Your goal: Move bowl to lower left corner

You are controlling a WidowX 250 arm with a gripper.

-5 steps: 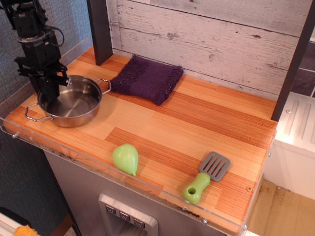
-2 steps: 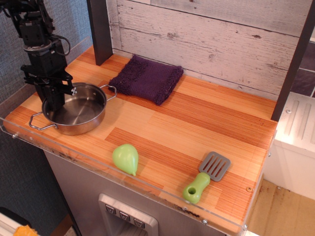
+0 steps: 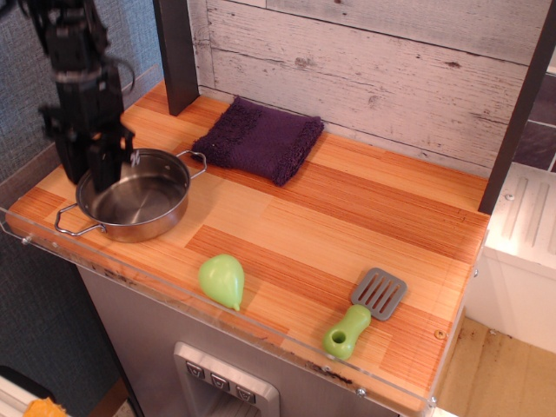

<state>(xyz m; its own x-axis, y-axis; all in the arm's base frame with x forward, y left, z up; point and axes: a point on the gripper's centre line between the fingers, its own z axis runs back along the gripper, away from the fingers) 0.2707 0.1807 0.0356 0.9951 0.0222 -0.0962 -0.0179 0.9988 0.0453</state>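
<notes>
Although the counter (image 3: 347,217) has cloth (image 3: 259,139), pear (image 3: 222,280) and spatula (image 3: 365,313) spread elsewhere, the bowl (image 3: 135,195) already sits at the lower left corner (image 3: 30,228), so the move looks nearly done, with the blurred gripper (image 3: 100,169) over its far rim, grip impossible to tell.

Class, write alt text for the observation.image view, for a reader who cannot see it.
A black gripper reaches into a steel bowl near the lower left corner of a wooden countertop. Nearby lie a purple cloth, green pear and green-handled spatula.
</notes>
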